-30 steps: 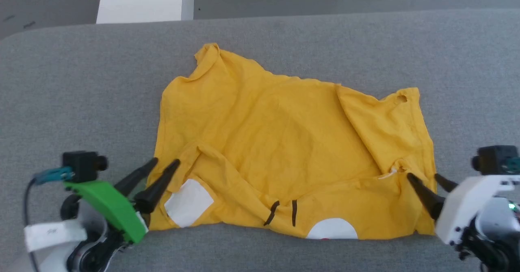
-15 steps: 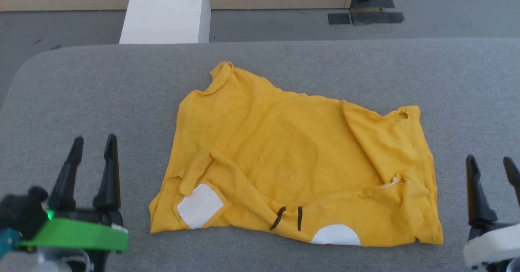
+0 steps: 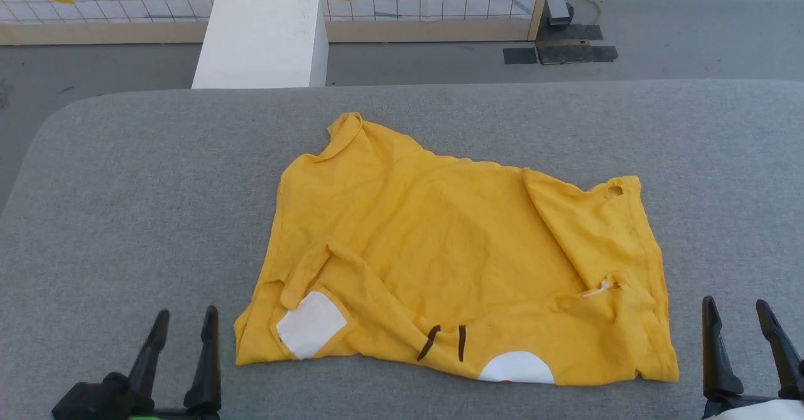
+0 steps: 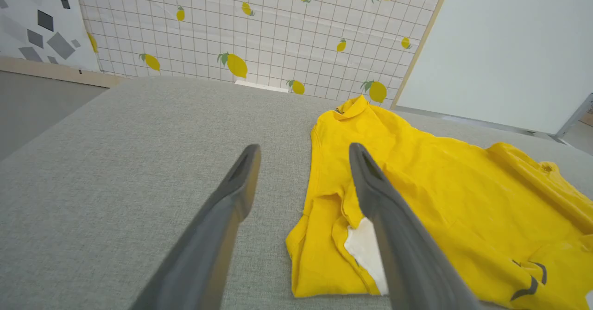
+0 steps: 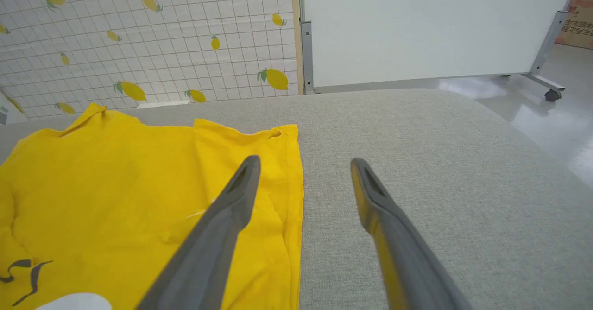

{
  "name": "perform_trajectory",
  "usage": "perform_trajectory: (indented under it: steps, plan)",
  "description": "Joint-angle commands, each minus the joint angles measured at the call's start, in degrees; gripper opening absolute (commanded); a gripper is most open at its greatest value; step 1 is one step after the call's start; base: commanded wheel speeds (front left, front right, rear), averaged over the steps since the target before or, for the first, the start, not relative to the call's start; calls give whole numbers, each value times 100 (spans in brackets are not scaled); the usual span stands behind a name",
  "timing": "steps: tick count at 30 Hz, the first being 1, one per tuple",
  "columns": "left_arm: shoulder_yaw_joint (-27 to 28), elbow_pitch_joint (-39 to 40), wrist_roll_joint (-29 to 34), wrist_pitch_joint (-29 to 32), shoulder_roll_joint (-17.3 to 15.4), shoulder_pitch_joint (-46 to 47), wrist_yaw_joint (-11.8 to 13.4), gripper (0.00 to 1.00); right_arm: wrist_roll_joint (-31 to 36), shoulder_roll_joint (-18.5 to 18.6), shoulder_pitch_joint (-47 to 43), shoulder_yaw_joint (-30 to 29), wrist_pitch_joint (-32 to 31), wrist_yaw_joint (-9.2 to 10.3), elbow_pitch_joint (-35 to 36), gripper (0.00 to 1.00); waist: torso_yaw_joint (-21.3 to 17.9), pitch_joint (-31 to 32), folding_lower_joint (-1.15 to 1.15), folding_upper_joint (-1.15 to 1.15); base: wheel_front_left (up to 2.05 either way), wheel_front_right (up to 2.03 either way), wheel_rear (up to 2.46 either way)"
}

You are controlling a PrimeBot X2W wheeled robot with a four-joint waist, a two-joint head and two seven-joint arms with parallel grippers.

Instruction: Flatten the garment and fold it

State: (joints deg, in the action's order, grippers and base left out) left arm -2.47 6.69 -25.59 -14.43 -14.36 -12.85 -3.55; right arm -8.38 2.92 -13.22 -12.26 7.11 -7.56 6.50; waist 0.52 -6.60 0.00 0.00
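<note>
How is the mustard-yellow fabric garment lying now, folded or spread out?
Mostly spread: the mustard-yellow fabric garment lies open on the grey padded surface, but its near edge and right side are flapped over and wrinkled.

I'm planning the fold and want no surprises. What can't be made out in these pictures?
- Head view: a folded-over band along the near edge of the garment hides the fabric beneath it.
- Head view: the round white patch stops at the near hem; whether it continues underneath is unclear.
- Left wrist view: a finger of the left gripper covers part of the square white patch.
- Right wrist view: the bottom edge cuts off the round white patch.
</note>
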Motion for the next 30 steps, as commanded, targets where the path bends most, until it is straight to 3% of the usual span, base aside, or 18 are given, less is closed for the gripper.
perform_trajectory:
  steps: [1,8,14,20,28,29,30]
  plan:
    - [-27,-63,28,107,-74,-11,-54,100,56,-3,32,-9,54,8,-12,100,6,-12,0,0,0,0,0]
    - [-338,-333,-402,1871,-599,445,-202,100,101,-3,122,27,2,8,-34,100,53,-122,0,0,0,0,0]
    - [-474,-571,-1091,3042,-690,862,-255,100,62,-3,146,168,-12,8,-121,100,28,-238,0,0,0,0,0]
    - [-597,-1069,-1290,3708,-790,1200,-223,100,71,-4,203,253,-17,8,-142,100,-96,-389,0,0,0,0,0]
    - [-699,-1808,-1667,4382,-649,1406,-101,100,41,-4,208,291,-40,8,-145,100,-278,-480,0,0,0,0,0]
    - [-719,-1859,-1794,4532,-599,1395,-108,91,37,-4,206,289,-42,8,-145,100,-293,-481,0,0,0,0,0]
    - [-716,-1894,-1954,4676,-535,1387,-110,42,35,-4,203,285,-43,8,-145,100,-309,-481,0,0,0,0,0]
